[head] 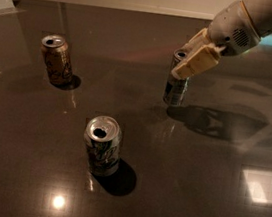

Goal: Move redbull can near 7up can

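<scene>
The redbull can is held upright toward the far right of the dark glossy table, and the gripper sits at its upper part, reaching in from the far right with a cream pad lying across the can's top on the near-right side. It is clenched on the can. The can's base looks to be slightly off the table, its shadow set apart from the foot. The 7up can stands upright nearer and to the left, well apart from the redbull can, with open table between them. A brown can stands far left, out of the way. The step in hand looks like carrying the can toward the 7up can. To do it well, the hold should be firm and square on this slim, tall can, since a high grip on a narrow body lets it swing or tip. Staying clear of the surface is safer than dragging across the slick top. The path runs near and left. The set-down should be just beside the 7up can, on its far or right side, with enough of a gap that the arm does not knock it. The can should go down upright and level before letting go.
</scene>
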`<state>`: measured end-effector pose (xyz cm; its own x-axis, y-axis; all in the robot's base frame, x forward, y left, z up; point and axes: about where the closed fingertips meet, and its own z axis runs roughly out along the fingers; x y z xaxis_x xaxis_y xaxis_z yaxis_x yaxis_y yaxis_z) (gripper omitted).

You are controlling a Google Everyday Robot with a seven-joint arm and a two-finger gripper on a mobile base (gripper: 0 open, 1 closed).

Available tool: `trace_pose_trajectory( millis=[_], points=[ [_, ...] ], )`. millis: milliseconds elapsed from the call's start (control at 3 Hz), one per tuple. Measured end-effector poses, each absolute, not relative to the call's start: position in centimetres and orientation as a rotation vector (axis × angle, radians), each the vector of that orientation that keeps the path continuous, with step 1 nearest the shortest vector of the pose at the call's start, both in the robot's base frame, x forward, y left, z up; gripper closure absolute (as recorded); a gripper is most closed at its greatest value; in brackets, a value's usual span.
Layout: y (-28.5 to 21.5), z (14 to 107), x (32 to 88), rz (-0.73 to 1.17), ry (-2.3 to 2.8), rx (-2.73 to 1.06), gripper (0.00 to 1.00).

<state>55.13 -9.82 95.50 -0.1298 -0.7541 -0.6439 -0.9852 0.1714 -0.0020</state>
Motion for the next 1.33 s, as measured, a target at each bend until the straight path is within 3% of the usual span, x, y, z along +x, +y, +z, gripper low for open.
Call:
trace_pose_trajectory(
  millis=[1333],
  points=[
    [-6.6, 95.3, 42.4, 0.619, 1.744, -1.796, 1.00]
  ],
)
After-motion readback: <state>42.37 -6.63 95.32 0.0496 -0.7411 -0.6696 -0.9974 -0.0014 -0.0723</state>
